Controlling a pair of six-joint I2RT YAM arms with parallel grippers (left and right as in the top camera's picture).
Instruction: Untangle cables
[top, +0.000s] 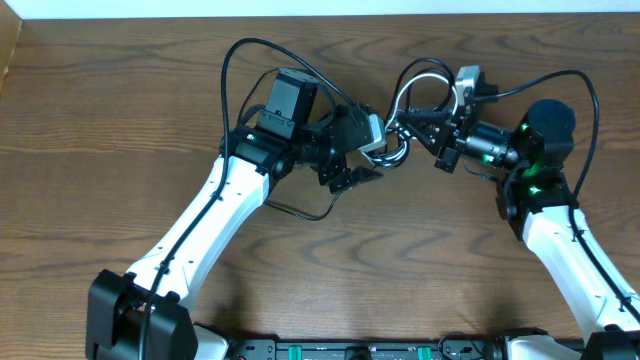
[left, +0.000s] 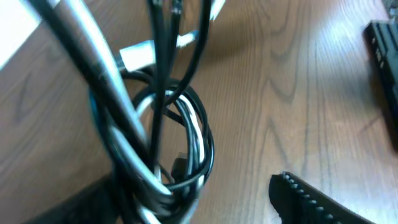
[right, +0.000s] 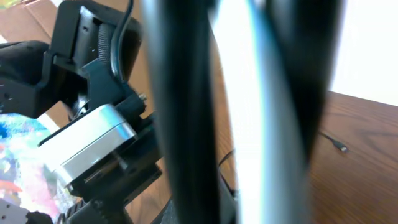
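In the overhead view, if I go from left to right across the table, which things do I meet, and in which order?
left arm's black base → left arm's white link → left gripper → cables → right gripper → right arm's black joint with green lights

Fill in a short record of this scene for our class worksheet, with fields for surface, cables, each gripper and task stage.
surface: brown wood-grain table
cables: thin black and white cords, looped together in one tangled bundle between the two arms
left gripper: beside the bundle; two blurred fingertips show, jaws look open
right gripper: at the bundle; open or shut cannot be told, as blurred cords block its camera
task stage: cords not yet separated
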